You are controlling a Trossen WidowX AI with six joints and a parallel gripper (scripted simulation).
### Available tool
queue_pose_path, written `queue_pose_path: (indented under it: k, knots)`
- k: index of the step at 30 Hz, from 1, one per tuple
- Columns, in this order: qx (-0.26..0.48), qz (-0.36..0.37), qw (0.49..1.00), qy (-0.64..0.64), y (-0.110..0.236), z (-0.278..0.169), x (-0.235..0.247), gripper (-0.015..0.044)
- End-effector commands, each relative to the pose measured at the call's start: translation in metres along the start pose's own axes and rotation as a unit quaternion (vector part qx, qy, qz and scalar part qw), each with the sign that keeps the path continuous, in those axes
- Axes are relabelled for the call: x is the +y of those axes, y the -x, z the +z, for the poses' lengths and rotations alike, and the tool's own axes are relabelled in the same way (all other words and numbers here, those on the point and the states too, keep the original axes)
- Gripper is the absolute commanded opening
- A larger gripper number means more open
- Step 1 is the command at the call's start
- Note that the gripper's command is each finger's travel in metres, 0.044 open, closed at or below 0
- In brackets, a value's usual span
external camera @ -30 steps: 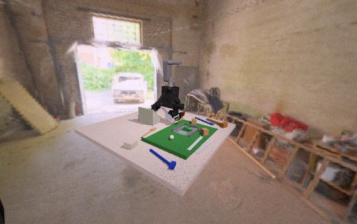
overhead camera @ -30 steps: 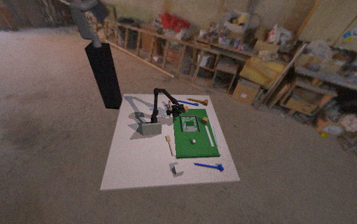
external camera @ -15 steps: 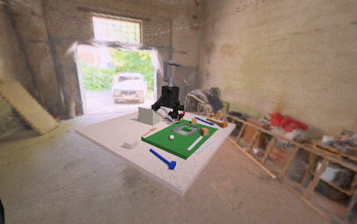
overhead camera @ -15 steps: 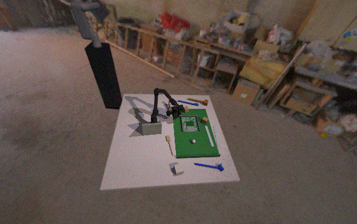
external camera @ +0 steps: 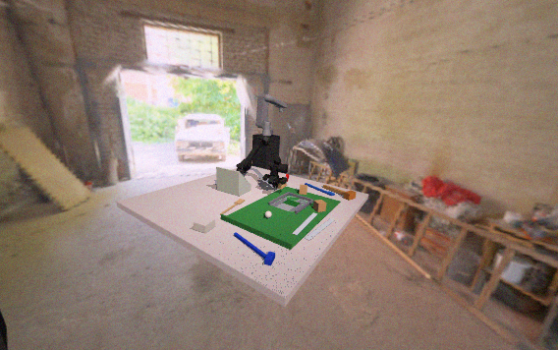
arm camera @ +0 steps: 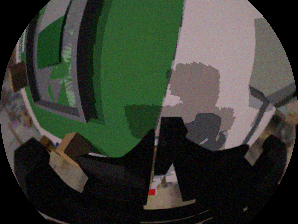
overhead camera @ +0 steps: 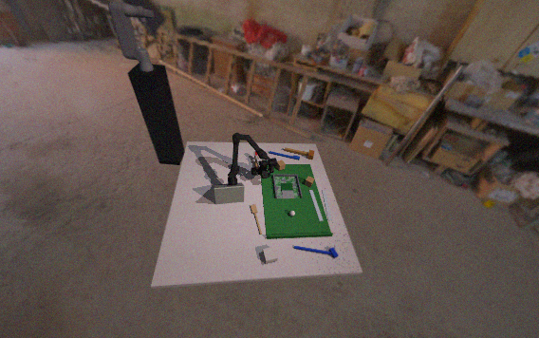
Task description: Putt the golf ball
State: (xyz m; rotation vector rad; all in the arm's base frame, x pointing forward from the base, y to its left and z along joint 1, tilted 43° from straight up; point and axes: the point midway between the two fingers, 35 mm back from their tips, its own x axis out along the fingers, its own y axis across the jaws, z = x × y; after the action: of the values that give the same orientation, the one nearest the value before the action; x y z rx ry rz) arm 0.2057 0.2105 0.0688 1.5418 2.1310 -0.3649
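Speckled table (overhead camera: 209, 247) under green mat (overhead camera: 294, 225)

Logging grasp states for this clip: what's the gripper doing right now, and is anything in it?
Gripper: closed on the red putter's thin shaft, low over the table beside the green mat.

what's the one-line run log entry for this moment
phase: grasp | gripper: shut on red putter | golf ball: on green mat, untouched

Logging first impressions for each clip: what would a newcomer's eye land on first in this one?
Probably the bright green mat on the pale table, with the white golf ball on it and the grey-framed raised green toward the far end. Next, the black arm bent low at the mat's far corner, its pincer shut on the red putter. A blue hammer lies near the table's front edge.
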Motion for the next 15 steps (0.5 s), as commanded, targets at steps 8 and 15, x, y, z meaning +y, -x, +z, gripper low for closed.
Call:
queue_pose_path:
  k: [8,15]
  knots:
    - [-0.002,0.0,1.0,0.001,0.007,-0.001,0.002,0.0]
    - [-0.008,0.0,1.0,0.0,0.037,-0.006,0.005,0.0]
